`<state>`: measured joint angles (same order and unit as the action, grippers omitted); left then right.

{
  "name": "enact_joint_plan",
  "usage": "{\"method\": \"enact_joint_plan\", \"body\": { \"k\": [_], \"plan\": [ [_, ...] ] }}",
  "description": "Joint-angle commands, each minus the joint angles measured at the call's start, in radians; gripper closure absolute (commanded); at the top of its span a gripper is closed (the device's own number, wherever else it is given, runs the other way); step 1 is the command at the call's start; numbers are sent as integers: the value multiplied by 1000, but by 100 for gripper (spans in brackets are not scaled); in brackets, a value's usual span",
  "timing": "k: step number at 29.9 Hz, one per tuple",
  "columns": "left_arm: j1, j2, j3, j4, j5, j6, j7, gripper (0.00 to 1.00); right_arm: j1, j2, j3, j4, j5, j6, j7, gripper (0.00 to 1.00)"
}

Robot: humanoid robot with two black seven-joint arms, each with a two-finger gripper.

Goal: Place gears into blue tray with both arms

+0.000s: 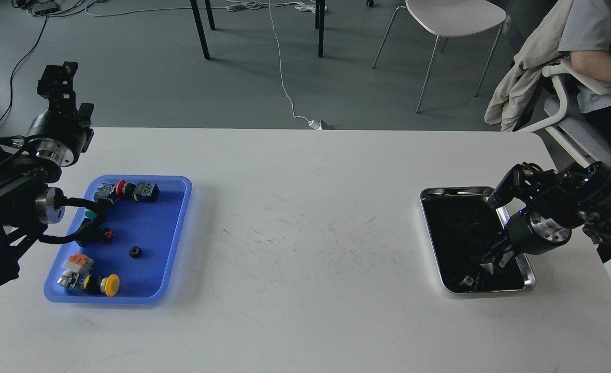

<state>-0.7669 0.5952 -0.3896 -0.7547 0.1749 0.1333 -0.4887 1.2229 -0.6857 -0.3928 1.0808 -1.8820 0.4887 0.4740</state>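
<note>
Right claw down in the steel tray, one gear already in the blue tray.

Head view: the right claw (484, 264) reaches into the near end of the steel tray (529, 277) on the right of the tabletop (305, 217); whether it holds anything I cannot tell. The left claw (56, 77) hangs raised beyond the far left edge, its spread unreadable. A gear (135, 252) lies in the blue tray (175, 233) among push-buttons (110, 285). Likely step: picking a gear; next, a clean lift and carry leftward.
</note>
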Motion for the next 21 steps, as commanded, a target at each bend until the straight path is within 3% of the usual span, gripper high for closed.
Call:
{"method": "enact_joint_plan", "body": {
  "k": [1, 15, 21],
  "plan": [
    [0, 1, 0, 0, 0, 0, 0, 3, 0, 8, -3, 1, 0, 0, 2, 54],
    [0, 1, 0, 2, 0, 0, 0, 3, 0, 11, -8, 1, -2, 0, 3, 67],
    [0, 1, 0, 2, 0, 0, 0, 3, -2, 29, -9, 1, -2, 0, 3, 82]
  ]
}}
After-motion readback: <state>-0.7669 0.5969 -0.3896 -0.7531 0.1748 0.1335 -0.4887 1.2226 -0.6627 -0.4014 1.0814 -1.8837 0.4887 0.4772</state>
